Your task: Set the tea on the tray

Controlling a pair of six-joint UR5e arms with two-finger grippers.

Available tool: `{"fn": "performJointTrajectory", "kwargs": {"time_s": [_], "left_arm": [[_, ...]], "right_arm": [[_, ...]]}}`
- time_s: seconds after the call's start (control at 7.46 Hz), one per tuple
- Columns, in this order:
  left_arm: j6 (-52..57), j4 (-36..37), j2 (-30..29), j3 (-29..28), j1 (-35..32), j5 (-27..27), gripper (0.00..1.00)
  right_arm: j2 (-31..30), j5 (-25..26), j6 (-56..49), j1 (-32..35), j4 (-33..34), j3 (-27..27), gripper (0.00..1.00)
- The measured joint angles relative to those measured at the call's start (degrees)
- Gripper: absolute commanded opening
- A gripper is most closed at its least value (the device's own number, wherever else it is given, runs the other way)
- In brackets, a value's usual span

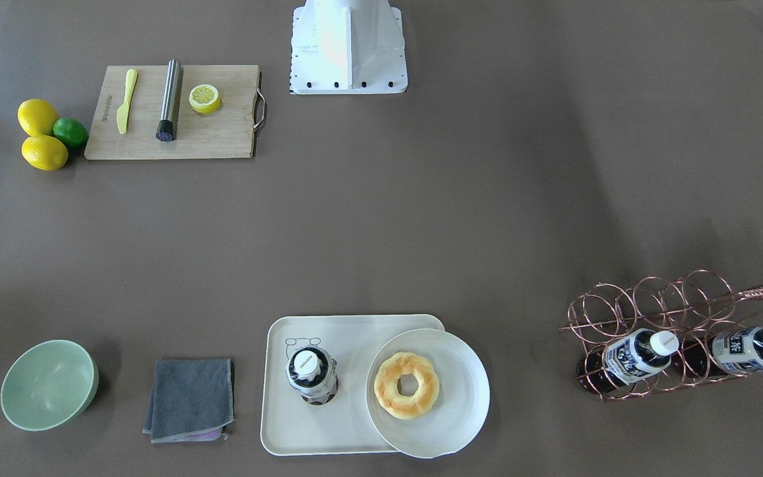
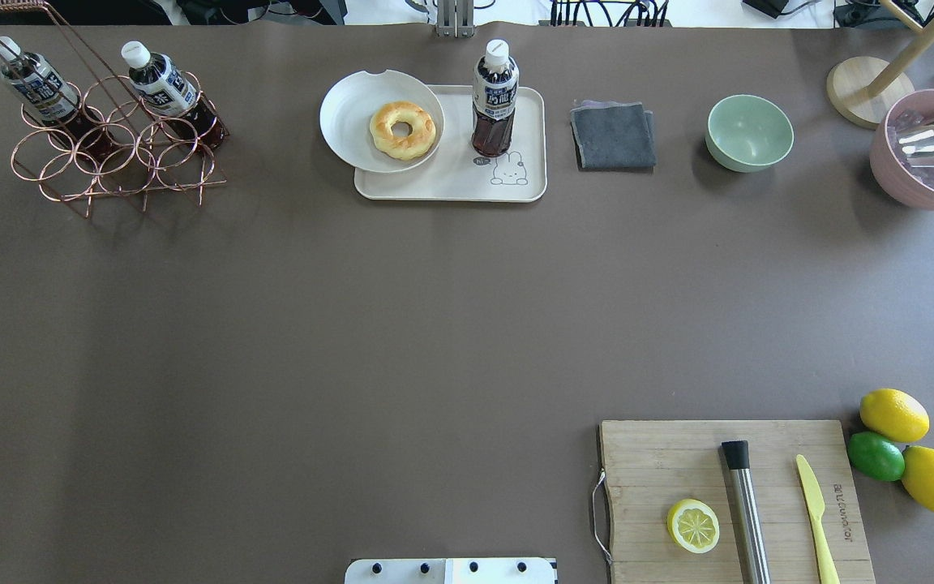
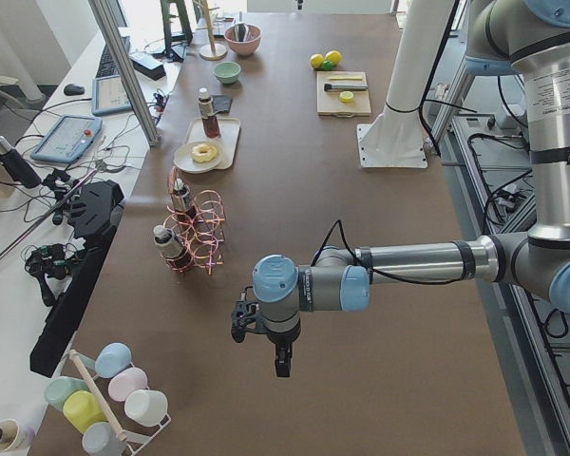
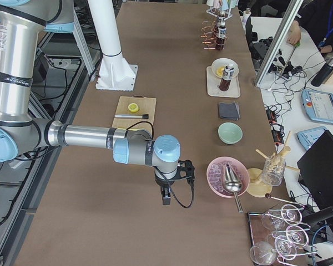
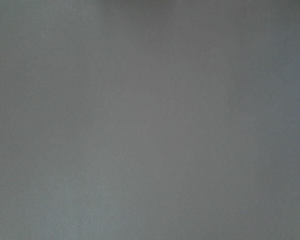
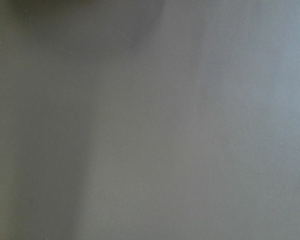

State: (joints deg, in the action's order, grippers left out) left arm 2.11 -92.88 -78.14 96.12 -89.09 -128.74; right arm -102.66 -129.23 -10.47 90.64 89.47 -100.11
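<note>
Over on the operators' side of the table [image 2: 272, 324], the tea [image 2: 494, 97] is standing upright on the tray [image 2: 451, 185], cap up, just beside the white plate [image 2: 349, 113] with the donut [image 2: 402, 128] on it. That plate overlaps the tray's other end. Two more bottles like it [image 2: 33, 81] [image 2: 163, 85] lie tilted in the copper wire rack [image 2: 110, 158], well apart from the tray.

Neither arm is anywhere near it. The left claw [image 3: 281, 369] hangs over bare table out past the rack, and the right claw [image 4: 166, 199] hangs over bare table at the opposite end, near the pink bowl [image 4: 216, 178]. Honestly I can't tell whether either claw is open or closed from where they show up. Both wrist cameras just see plain table surface.
</note>
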Motion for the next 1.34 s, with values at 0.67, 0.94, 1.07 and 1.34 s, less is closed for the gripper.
{"fn": "performJointTrajectory", "kwargs": {"time_s": [0.67,0.94,1.07,1.34], "left_arm": [[0.0,-0.3,0.0,0.9,-0.1,-0.7,0.99],[0.0,-0.3,0.1,1.2,-0.7,-1.4,0.99],[0.0,-0.3,0.2,1.2,-1.0,-2.4,0.99],[0.0,-0.3,0.3,1.3,-1.2,-3.5,0.99]], "right_arm": [[-0.3,-0.2,0.0,0.0,-0.1,0.0,1.00],[-0.3,-0.5,0.1,0.0,-0.1,0.0,1.00],[-0.3,-0.6,0.1,0.0,-0.1,0.0,1.00],[-0.3,-0.7,0.1,-0.1,-0.1,0.0,1.00]]}}
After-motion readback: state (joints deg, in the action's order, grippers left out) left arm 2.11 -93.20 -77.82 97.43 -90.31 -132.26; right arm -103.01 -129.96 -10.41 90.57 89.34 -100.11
